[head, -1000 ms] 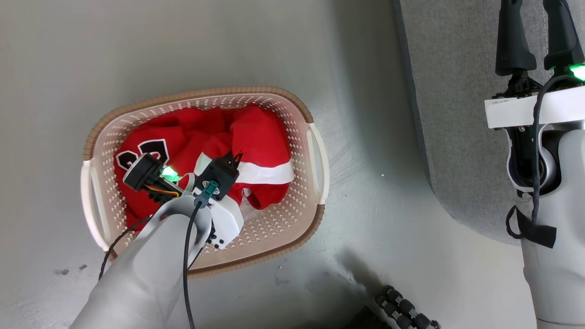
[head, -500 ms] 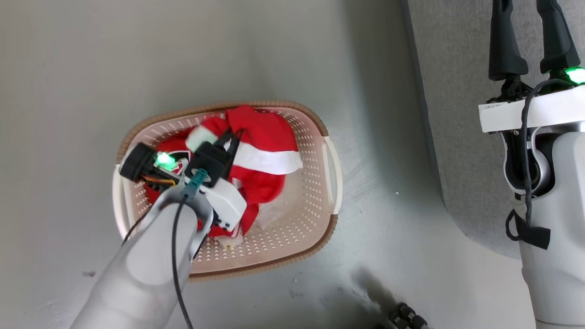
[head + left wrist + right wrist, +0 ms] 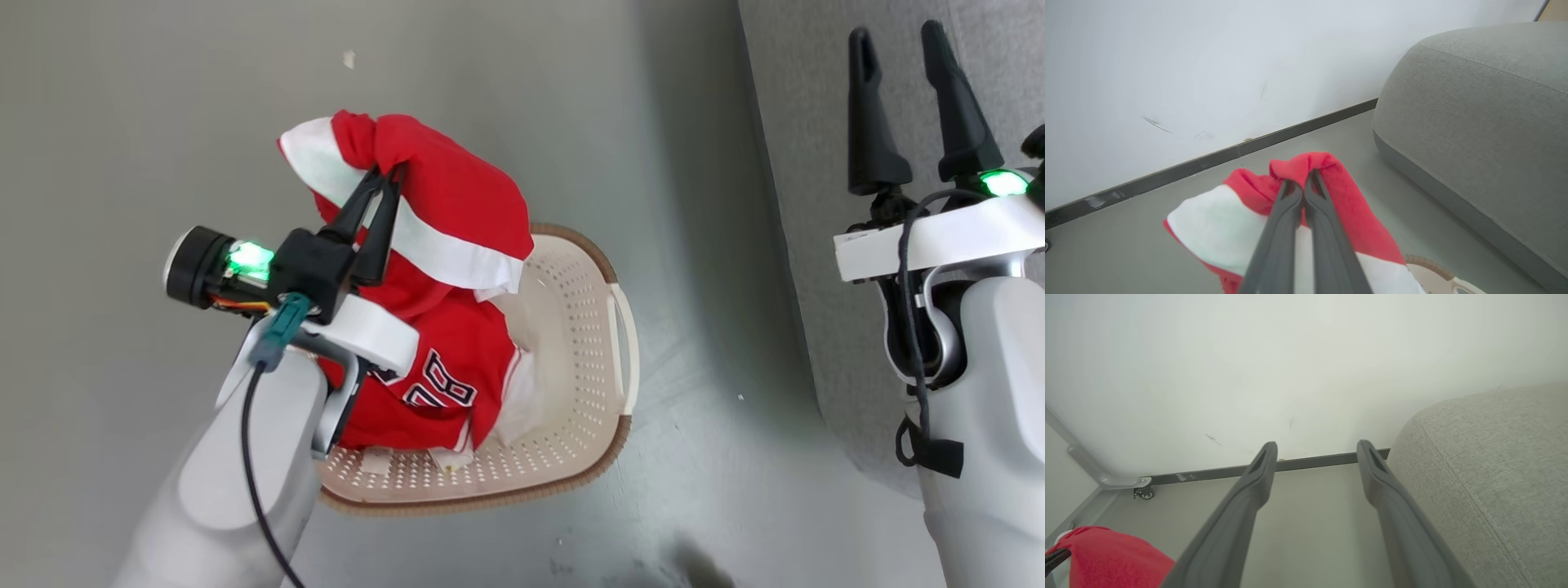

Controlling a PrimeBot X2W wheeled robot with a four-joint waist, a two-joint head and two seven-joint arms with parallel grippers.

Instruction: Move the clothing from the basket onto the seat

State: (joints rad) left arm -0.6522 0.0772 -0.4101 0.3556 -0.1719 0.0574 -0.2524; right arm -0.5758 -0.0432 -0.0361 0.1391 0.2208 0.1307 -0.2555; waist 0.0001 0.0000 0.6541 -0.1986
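Note:
My left gripper (image 3: 390,173) is shut on a fold of the red clothing (image 3: 457,212), which hangs from it above the cream basket (image 3: 588,343) with its lower part still draping inside. The garment shows a white trim stripe and a black-and-white number. In the left wrist view the pinched red and white clothing (image 3: 1339,196) bunches around the left gripper (image 3: 1300,185). My right gripper (image 3: 894,37) stands open over the grey seat (image 3: 804,163), nothing between its fingers. The right wrist view has the right gripper (image 3: 1316,447) open, the seat (image 3: 1490,465) at right and the clothing (image 3: 1106,555) at lower left.
The basket sits on a grey floor (image 3: 163,122). A white wall (image 3: 1208,61) with a dark baseboard (image 3: 1208,157) runs behind. A caster wheel (image 3: 1144,493) of a metal frame stands at the wall's foot. The seat (image 3: 1474,114) bulks to the right of the basket.
My left gripper has risen out of the basket with the red clothing in it. The head view has shifted too, so the basket sits lower right. The right gripper stays open.

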